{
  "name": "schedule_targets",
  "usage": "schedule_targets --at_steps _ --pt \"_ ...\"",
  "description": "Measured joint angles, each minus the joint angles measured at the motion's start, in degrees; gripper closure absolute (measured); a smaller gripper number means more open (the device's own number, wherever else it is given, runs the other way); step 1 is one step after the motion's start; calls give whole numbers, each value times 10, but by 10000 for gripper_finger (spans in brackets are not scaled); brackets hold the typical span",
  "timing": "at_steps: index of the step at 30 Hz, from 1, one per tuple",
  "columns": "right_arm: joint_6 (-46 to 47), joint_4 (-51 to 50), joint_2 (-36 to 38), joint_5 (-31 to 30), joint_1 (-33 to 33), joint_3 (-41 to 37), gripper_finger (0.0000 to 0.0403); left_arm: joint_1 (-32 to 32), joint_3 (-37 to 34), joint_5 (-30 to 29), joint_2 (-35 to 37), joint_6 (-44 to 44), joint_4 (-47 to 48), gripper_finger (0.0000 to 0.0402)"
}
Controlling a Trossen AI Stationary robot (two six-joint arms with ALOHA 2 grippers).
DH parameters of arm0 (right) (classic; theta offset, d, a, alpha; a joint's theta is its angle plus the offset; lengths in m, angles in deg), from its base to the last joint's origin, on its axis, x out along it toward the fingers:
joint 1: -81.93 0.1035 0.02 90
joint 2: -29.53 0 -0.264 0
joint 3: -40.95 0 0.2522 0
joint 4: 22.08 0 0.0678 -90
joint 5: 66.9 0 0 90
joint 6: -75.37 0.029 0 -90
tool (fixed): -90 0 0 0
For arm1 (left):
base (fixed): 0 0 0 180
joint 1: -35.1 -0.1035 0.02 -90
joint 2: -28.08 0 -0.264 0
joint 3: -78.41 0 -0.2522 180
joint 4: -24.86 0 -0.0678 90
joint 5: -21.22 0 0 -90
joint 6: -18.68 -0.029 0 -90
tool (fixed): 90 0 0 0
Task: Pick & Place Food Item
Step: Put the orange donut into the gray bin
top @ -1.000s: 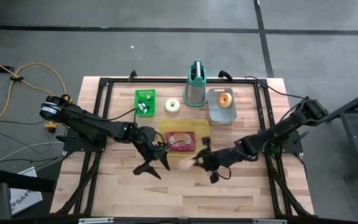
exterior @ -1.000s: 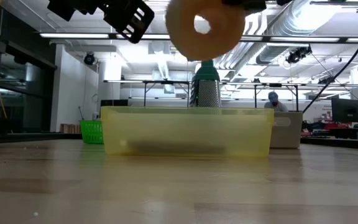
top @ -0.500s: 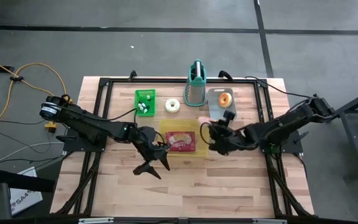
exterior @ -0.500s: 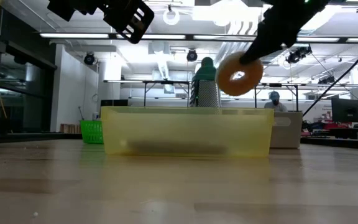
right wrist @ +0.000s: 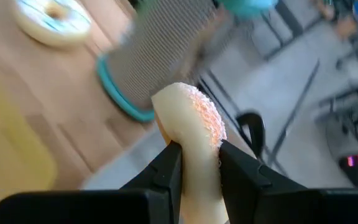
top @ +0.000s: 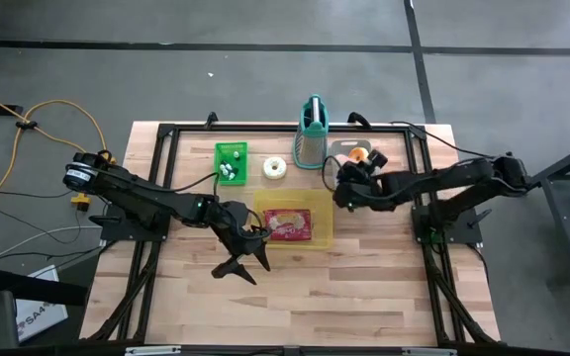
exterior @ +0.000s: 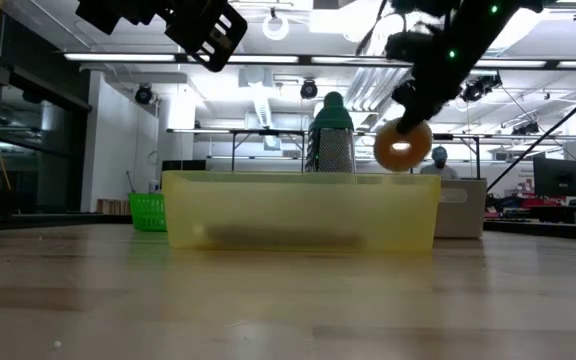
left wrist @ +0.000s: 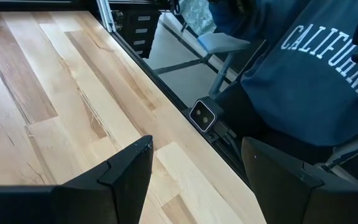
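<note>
A pale sugared donut [exterior: 401, 147] hangs in the air with my right gripper [top: 347, 185] shut on it, above the grey tray [top: 338, 148] at the far right. That tray holds an orange-glazed donut [top: 359, 155]. In the right wrist view the held donut [right wrist: 194, 121] shows edge-on. My left gripper [top: 248, 264] stands open over bare table, near the yellow bin [top: 321, 220], with nothing between its fingers [left wrist: 126, 177]. My right gripper pinches one side of the donut's ring [right wrist: 191, 146] between its two fingers [right wrist: 166, 168], one on each flat face. The fingers come slanting down from the table's right side. The donut hangs below them, upright and lifted clear, its hole [exterior: 400, 147] facing the near edge.
The yellow bin holds a red packet [top: 287, 225]. A teal-handled grater [top: 311, 133], a white-iced donut [top: 275, 168] and a green basket [top: 231, 161] stand along the far side. A person in a blue sweatshirt [left wrist: 316, 68] stands beyond the table's edge.
My right gripper has carried the donut from the near middle of the table toward the far edge and right, past the yellow bin to above the grey tray, swinging about and tipping as it went. The donut has stayed lifted clear in its hold.
</note>
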Motion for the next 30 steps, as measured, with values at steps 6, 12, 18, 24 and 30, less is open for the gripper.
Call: schedule_targets --at_steps 6,12,18,24,30 --pt "78 -65 0 32 -47 -17 325 0 0 0 0 0 0 161" --pt "94 -60 -1 53 -61 -61 325 0 0 0 0 0 0 161" --pt "93 -54 -1 72 -61 -73 325 0 0 0 0 0 0 161" --pt "94 -54 -1 73 -61 -73 325 0 0 0 0 0 0 161" --pt "92 -41 -1 100 -60 -73 291 0 0 0 0 0 0 161"
